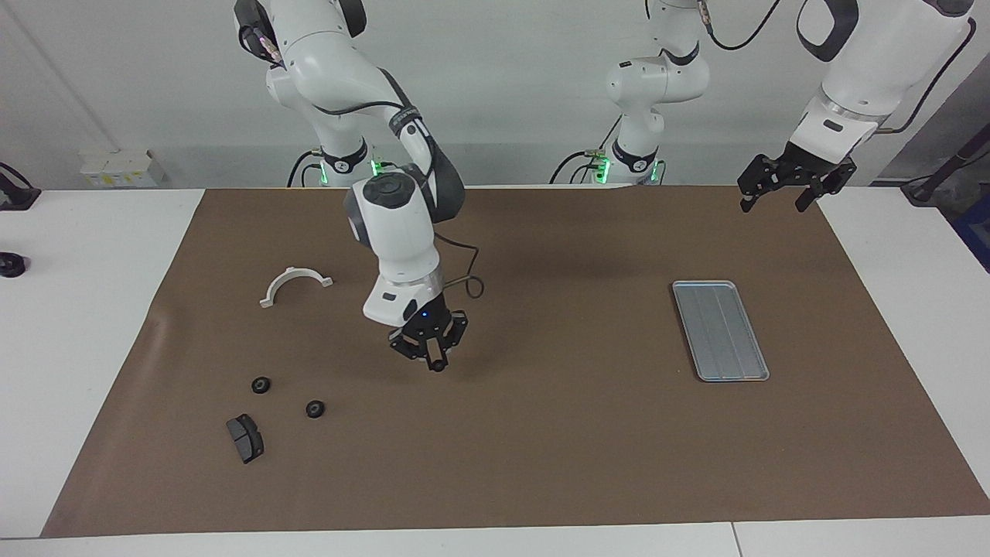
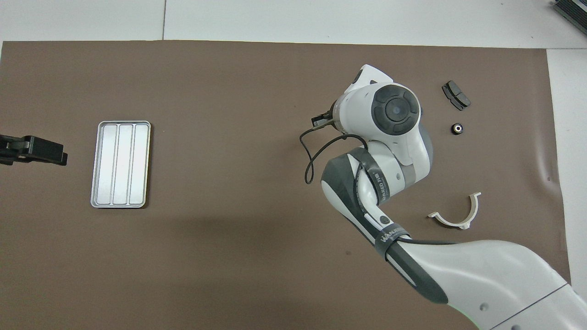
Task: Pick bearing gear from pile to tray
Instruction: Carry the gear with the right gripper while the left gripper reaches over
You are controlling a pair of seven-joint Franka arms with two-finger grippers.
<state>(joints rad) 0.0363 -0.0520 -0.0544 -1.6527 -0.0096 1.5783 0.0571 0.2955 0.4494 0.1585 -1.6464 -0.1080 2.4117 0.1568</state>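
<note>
Two small black bearing gears lie on the brown mat toward the right arm's end, one gear (image 1: 261, 384) (image 2: 456, 129) and a second gear (image 1: 314, 408) that the arm hides in the overhead view. My right gripper (image 1: 437, 362) hangs over the middle of the mat, apparently shut on a small dark round gear at its tips. In the overhead view its own wrist covers it. The silver-grey tray (image 1: 719, 329) (image 2: 120, 164) lies empty toward the left arm's end. My left gripper (image 1: 776, 203) (image 2: 62, 158) waits open over the mat's edge beside the tray.
A dark brake pad (image 1: 245, 438) (image 2: 456, 95) lies beside the gears, farther from the robots. A white curved clip (image 1: 295, 284) (image 2: 456, 213) lies nearer to the robots. The right arm hides a patch of mat beneath it.
</note>
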